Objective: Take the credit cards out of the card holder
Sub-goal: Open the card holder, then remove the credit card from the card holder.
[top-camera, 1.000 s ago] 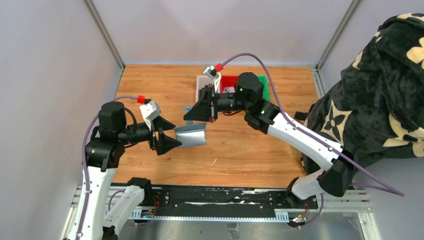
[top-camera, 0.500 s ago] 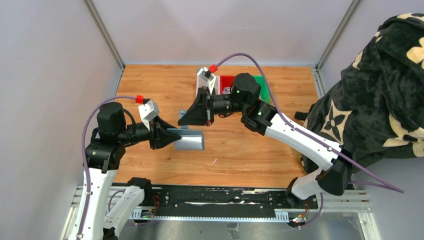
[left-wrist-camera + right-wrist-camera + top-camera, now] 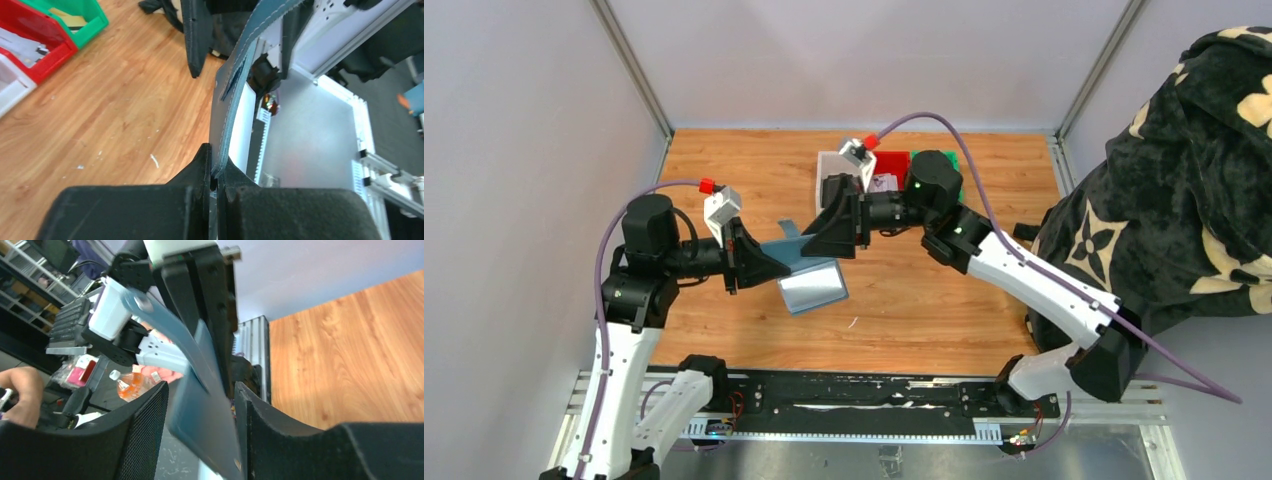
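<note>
- left gripper (image 3: 769, 265): jaws clamped on the left edge of the card holder (image 3: 814, 283). The left wrist view shows both pads squeezed onto the teal leather with no gap.
- card holder: up in the air over the table (image 3: 724, 180), between the two grippers and not touching the wood. It hangs half unfolded, with the teal flap toward the right arm and a pale silvery face turned up toward the near edge.
- credit cards: I can't separate them from the lining. The pale face could be a card or the inside of the holder, and no card lies loose on the table.
- right gripper (image 3: 822, 245): jaws part open and straddling the upper flap. In the right wrist view the teal sheet runs between the two fingers with space on both sides, so it grips nothing.
- step in hand, my read: the right arm is lining up for a pinch while the left anchors the holder.
- to do it well:
  - keep the left clamp tight and clear of the slots
  - close the right jaws only on an exposed card edge, not on leather
  - pull straight along the slot
  - stay over the wood so a slipped card lands flat
- risk: a pinch on flap and card together drags the whole holder out of the left clamp.
- white bin (image 3: 832, 165), red bin (image 3: 889, 165), green bin (image 3: 952, 175): at the back right, well away from the holder.
</note>
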Robot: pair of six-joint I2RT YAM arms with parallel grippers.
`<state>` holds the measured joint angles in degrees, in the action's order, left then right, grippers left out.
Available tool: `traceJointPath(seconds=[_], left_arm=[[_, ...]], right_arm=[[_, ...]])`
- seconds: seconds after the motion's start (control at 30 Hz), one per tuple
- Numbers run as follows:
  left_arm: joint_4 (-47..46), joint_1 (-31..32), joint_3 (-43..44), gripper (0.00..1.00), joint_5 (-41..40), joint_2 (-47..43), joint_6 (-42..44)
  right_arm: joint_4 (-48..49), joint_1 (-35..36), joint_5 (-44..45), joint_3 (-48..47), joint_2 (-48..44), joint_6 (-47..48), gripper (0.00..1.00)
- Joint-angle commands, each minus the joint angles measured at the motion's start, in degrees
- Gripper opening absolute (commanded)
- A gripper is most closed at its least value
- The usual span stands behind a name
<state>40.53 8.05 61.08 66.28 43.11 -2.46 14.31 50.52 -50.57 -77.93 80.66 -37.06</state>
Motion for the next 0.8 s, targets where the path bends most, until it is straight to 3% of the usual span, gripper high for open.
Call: traceJointPath(seconds=[0.0, 0.1, 0.27, 0.33, 0.57, 0.77], left_arm=[[-5.17, -0.06, 3.1, 0.0, 4.14, 1.28, -10.29], [-9.81, -0.06, 3.44, 0.0, 4.28, 1.31, -16.07], [-34.58, -0.06, -3.62, 0.0, 2.58, -1.61, -39.49], [-38.95, -0.06, -4.85, 0.0, 2.06, -2.03, -44.14], [-40.27, -0.06, -4.35, 0.0, 1.22, -1.29, -47.78], [-40.22, -0.06, -4.22, 0.0, 1.22, -1.35, -47.91]], right_arm=[[1.49, -5.46, -3.42, 8.68, -8.03, 5.18, 0.57], [3.67, -7.65, -3.98, 14.97, -12.99, 6.28, 0.6], [8.08, -7.81, -4.3, 22.77, -19.26, 6.85, 0.61], [9.83, -7.81, -4.18, 25.17, -20.52, 6.32, 0.58], [13.46, -7.81, -2.17, 27.65, -21.58, 4.26, 0.43], [15.36, -7.81, -0.19, 27.25, -19.94, 1.47, 0.37]])
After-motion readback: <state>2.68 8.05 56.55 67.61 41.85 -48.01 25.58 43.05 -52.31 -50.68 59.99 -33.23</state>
